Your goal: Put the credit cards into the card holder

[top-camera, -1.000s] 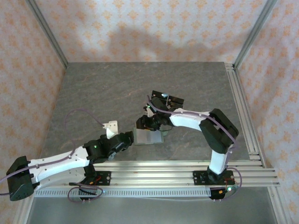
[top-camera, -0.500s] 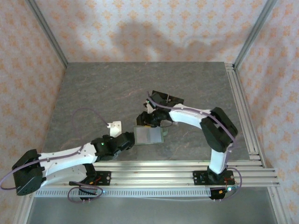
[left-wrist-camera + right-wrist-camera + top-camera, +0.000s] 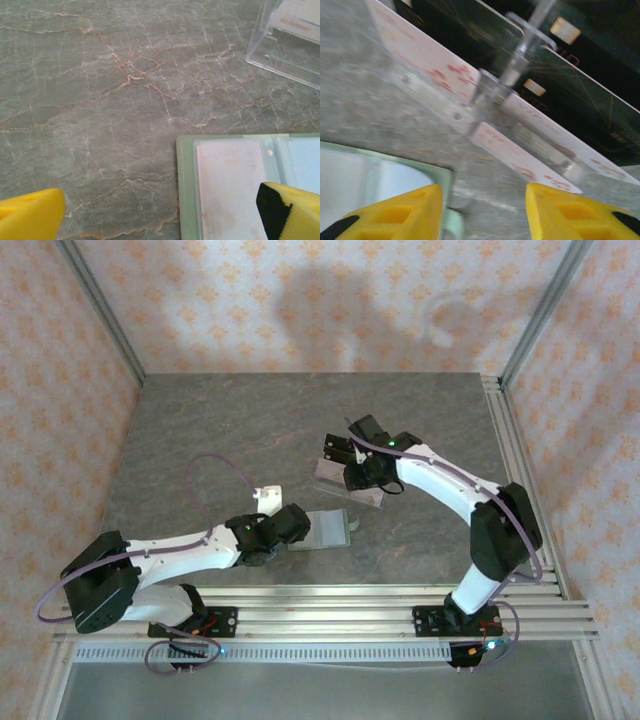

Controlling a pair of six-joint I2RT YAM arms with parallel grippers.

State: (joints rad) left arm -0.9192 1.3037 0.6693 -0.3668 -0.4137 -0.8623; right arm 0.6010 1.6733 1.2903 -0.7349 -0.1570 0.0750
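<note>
The card holder [image 3: 325,530] lies open on the table, sage-green edge [image 3: 186,190] round a pale slotted inside. A pale pinkish card [image 3: 227,185] lies in its left side. My left gripper [image 3: 294,526] is open at the holder's left edge, its yellow fingers [image 3: 30,216] set wide, one on each side of that edge, nothing held. My right gripper [image 3: 345,458] hangs open just in front of the clear stand [image 3: 348,483], nothing between its fingers [image 3: 570,210]. The stand carries credit cards: pale pink ones [image 3: 420,55] in front, black ones [image 3: 580,100] behind. The holder's corner [image 3: 437,177] shows beside the right gripper's left finger.
The clear acrylic stand [image 3: 290,45] sits just beyond the holder's far right corner. Grey marble table [image 3: 230,430] stretches free to the left and back. Aluminium rails [image 3: 520,460] run along the right and near edges.
My right gripper has drawn back from over the holder to the acrylic stand. The left arm has swung right, bringing its gripper up to the holder's left edge.
</note>
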